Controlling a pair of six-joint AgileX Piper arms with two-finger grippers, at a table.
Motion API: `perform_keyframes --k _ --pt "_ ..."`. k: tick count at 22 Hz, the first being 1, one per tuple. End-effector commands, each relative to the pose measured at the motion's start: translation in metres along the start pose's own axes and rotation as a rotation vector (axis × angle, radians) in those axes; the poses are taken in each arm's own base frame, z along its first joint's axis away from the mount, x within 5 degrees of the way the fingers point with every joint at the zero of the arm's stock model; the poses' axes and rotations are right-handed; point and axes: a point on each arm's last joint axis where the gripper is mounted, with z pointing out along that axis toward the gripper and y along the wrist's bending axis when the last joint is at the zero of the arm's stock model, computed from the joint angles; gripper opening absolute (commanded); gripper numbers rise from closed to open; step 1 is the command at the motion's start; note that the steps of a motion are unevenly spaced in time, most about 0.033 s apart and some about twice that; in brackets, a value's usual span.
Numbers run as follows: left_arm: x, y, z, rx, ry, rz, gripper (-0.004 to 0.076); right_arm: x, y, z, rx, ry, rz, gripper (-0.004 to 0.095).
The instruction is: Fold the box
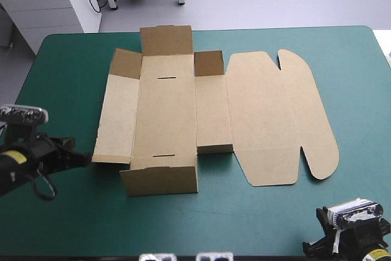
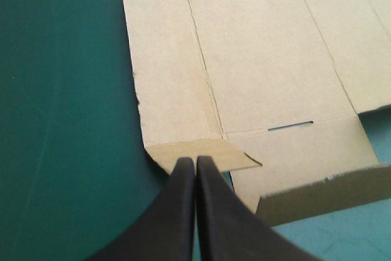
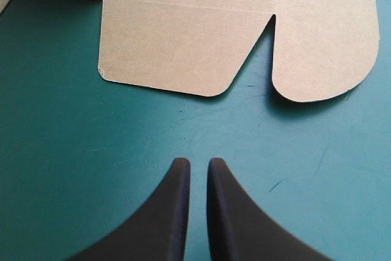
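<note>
The left gripper is well above the teal-green cover at the left side of the table. Its black fingers are pressed together into one point, and I see nothing between them. In the wrist view their tips line up with the edge of a small corner flap of the box; I cannot tell if they press on it, only touch it or are clear of it.

The box is a brown cut sheet, spread open in the middle of the table, ahead of these jaws. Its left side panel and its base lie flat below and beyond the fingertips. The near wall is a little raised, below the fingers on their right. In the high view the far wall and two small flaps at the far corners also stand up.

More to the right, the lid lies flat, with a rounded tab at its outer side.

The right gripper is at the near right corner of the table. Its fingers are almost together, with only a thin slit between them, and they hold nothing. The lid's near edge lies ahead of them, apart, with bare cover between.
</note>
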Motion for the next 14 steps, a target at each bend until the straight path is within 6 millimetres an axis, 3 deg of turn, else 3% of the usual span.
perform_keyframes --k 1,7,11,14 --pt "-0.039 0.007 0.022 0.013 -0.024 -0.037 -0.0008 -0.011 0.000 -0.003 0.000 -0.067 -0.006 0.0089" --pt "-0.077 0.028 0.090 0.009 0.079 -0.089 -0.0008 -0.011 0.000 -0.003 0.000 -0.067 -0.006 0.0089" --pt "-0.094 0.078 0.140 0.034 0.137 -0.284 -0.0008 -0.011 0.000 -0.003 0.000 -0.067 -0.006 0.0088" --pt "-0.089 0.110 0.155 0.155 0.160 -0.374 -0.0008 -0.011 0.000 -0.003 0.000 -0.067 -0.006 0.0089"
